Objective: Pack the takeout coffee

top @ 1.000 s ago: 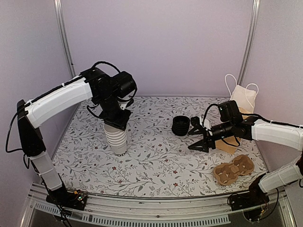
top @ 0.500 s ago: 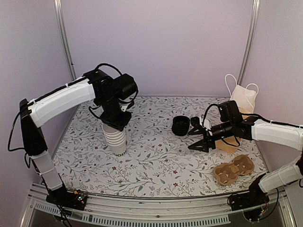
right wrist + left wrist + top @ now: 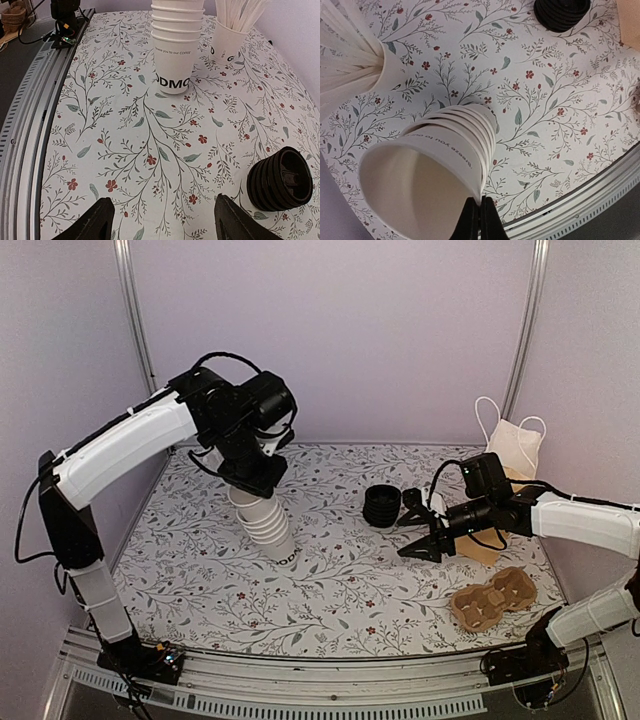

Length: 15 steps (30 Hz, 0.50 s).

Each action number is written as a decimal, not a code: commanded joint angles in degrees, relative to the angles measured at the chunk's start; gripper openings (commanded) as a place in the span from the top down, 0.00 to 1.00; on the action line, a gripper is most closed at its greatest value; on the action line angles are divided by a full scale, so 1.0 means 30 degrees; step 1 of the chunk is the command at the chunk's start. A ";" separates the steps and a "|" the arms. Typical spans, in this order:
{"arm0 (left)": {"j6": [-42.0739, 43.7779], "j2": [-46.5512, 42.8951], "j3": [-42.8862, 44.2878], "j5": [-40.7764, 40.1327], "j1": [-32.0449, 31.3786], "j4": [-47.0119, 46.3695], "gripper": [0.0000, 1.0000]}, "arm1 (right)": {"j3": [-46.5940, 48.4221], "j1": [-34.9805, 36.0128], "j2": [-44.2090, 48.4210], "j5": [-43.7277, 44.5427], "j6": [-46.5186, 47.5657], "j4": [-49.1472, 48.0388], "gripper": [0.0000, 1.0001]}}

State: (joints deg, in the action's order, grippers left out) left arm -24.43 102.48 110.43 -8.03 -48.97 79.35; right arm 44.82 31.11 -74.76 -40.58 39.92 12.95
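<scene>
Seemingly clamped on one rim, the left end effector [image 3: 480, 215] tilts the cup stack [image 3: 451, 136] below; cups may topple.

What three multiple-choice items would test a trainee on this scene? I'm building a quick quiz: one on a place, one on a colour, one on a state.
1. Where does the stack of black lids sit?
A. inside a paper bag
B. on the floral mat, just ahead of the right pincer
C. on the metal rail at the near edge

2. What colour is the cup carrier?
A. brown
B. white
C. blue

3. How is the stack of white cups?
A. lying flat on its side
B. upright and untouched
C. tilted, its top rim pinched by the left pincer

Answers:
1 B: the top view shows the lids on the mat, facing the open right pincer.
2 A: the carrier is plain brown pulp.
3 C: the stack leans in the top view, and the left wrist view shows closed fingers on the rim.
</scene>
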 commanded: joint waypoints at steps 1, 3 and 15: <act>0.0884 0.0851 0.1860 -0.0970 -0.1400 0.0033 1.00 | 0.0500 0.0089 -0.0040 0.0159 0.0111 0.0311 0.28; 0.1313 0.0880 0.2508 -0.1404 -0.1856 0.0023 1.00 | 0.0526 0.0090 -0.0055 0.0188 0.0111 0.0313 0.28; 0.3133 0.0594 0.3795 -0.2740 -0.4245 0.0019 1.00 | 0.0617 0.0088 -0.0137 0.0474 0.0257 0.0466 0.29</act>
State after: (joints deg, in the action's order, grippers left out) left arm -18.48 104.79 120.88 -12.80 -59.35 79.20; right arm 44.84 31.11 -74.76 -39.68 40.03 13.26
